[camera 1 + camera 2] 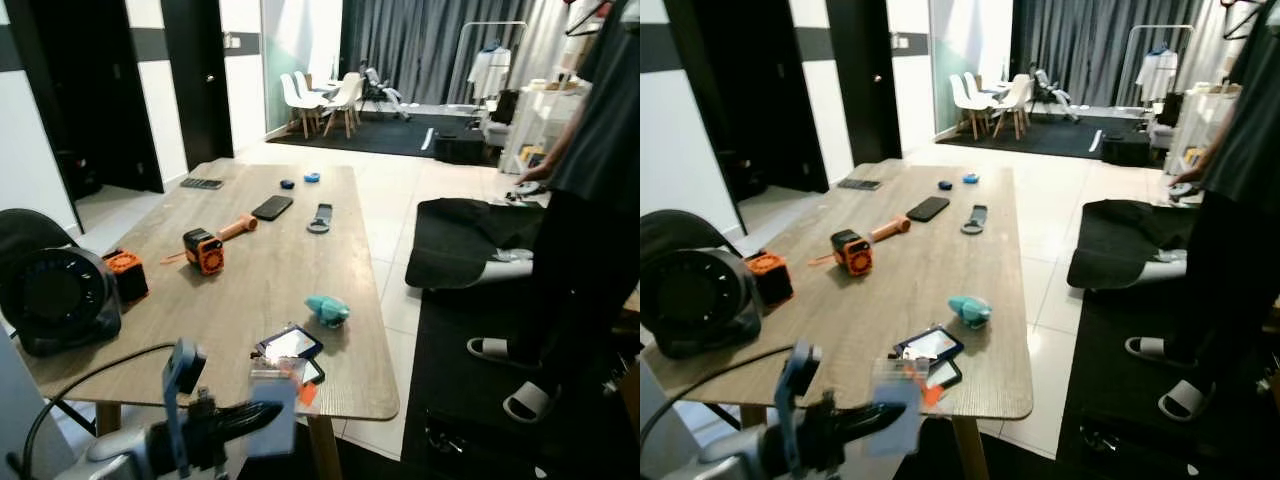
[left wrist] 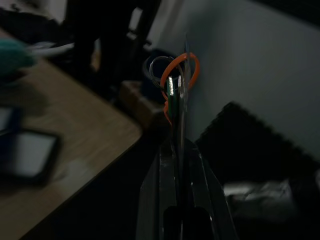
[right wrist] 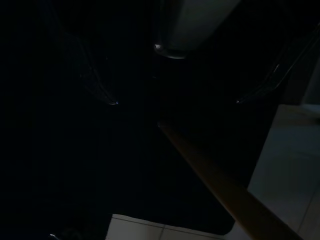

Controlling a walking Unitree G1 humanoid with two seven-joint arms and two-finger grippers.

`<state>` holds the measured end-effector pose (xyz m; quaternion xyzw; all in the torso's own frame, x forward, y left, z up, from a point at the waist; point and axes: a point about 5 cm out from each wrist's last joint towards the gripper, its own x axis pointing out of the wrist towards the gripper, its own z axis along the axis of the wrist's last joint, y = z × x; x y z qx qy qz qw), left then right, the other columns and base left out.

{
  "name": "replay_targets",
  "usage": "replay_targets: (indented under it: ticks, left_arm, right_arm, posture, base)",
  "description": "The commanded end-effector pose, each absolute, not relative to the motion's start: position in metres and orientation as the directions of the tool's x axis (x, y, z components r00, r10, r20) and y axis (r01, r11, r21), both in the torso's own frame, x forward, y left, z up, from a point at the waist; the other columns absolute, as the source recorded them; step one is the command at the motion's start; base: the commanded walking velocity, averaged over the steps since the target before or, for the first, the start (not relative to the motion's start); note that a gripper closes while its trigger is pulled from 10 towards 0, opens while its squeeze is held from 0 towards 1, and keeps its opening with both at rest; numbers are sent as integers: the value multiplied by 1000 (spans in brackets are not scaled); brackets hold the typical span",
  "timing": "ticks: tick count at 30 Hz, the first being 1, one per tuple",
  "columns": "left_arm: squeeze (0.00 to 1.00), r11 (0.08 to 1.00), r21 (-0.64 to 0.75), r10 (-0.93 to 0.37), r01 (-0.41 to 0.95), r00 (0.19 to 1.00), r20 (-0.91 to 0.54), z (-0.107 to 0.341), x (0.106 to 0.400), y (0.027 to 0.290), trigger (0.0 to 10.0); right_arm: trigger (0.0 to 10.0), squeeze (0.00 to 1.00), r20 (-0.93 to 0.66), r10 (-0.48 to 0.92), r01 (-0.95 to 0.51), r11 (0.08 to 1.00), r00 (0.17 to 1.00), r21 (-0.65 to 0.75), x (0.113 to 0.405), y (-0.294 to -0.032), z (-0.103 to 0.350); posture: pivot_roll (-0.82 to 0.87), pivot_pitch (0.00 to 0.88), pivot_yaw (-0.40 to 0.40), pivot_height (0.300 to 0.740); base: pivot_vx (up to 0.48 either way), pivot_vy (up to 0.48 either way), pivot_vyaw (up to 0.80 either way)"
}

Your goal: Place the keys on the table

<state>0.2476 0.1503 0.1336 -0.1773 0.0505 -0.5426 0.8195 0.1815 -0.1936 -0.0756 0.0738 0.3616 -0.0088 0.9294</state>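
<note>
My left gripper (image 1: 265, 412) is raised at the near edge of the wooden table (image 1: 250, 270), just off its front corner. It is shut on the keys (image 1: 283, 388), a blurred bunch with a pale tag and an orange loop. In the left wrist view the keys (image 2: 176, 82) stand up between the two black fingers (image 2: 167, 170), with a metal ring and an orange ring over the floor beside the table corner (image 2: 107, 127). The right wrist view is very dark.
On the table lie two phones (image 1: 290, 346) near the front edge, a teal object (image 1: 328, 310), an orange tape measure (image 1: 203, 250), a black phone (image 1: 272, 207), and a black fan (image 1: 55, 295) at the left. A person (image 1: 580, 200) in slippers stands on the right on a black mat.
</note>
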Motion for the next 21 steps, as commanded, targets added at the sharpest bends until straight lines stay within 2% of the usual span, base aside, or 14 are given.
replay_targets:
  ticks: [1,7,8,9,10,11,12,17,21]
  left_arm:
    - [0,386,-354,-883,852,452,126,138,255,141,10000]
    - [0,509,-259,-841,821,539,55,138,271,123,10000]
    - [0,593,-225,-789,773,613,30,136,281,121,10000]
    - [0,593,-225,-789,773,613,30,136,281,121,10000]
    - [0,650,-207,-745,731,667,16,136,289,119,10000]
    - [0,650,-207,-745,731,667,16,136,289,119,10000]
    - [0,769,-148,-630,622,776,-18,137,304,120,10000]
    - [0,851,-55,-525,522,850,-49,138,316,122,10000]
    - [0,902,-41,-431,430,901,-41,140,324,125,10000]
  right_arm:
    - [10000,0,-682,32,87,986,731,140,179,-193,-77]
    - [10000,0,-682,35,83,987,730,140,179,-193,-77]
    - [10000,0,-682,36,82,987,731,140,179,-193,-77]
    - [10000,0,-682,36,82,987,731,140,179,-193,-77]
    - [10000,0,-682,36,81,987,731,139,180,-193,-77]
    - [10000,0,-682,36,81,987,731,139,180,-193,-77]
    - [10000,0,-682,36,81,987,731,139,180,-193,-77]
    - [10000,0,-681,36,81,987,731,139,180,-192,-77]
    - [10000,0,-682,36,81,987,730,139,180,-192,-77]
  posture:
    - [51,0,17,740]
    - [52,0,14,740]
    - [52,0,13,740]
    - [52,0,13,740]
    - [52,0,13,740]
    - [52,0,13,740]
    - [48,0,15,740]
    - [51,0,16,740]
    - [51,0,19,740]
  base:
    - [0,0,0]
    - [0,0,0]
    - [0,0,0]
    - [0,0,0]
    - [0,0,0]
    - [0,0,0]
    - [0,0,0]
    - [0,0,0]
    - [0,0,0]
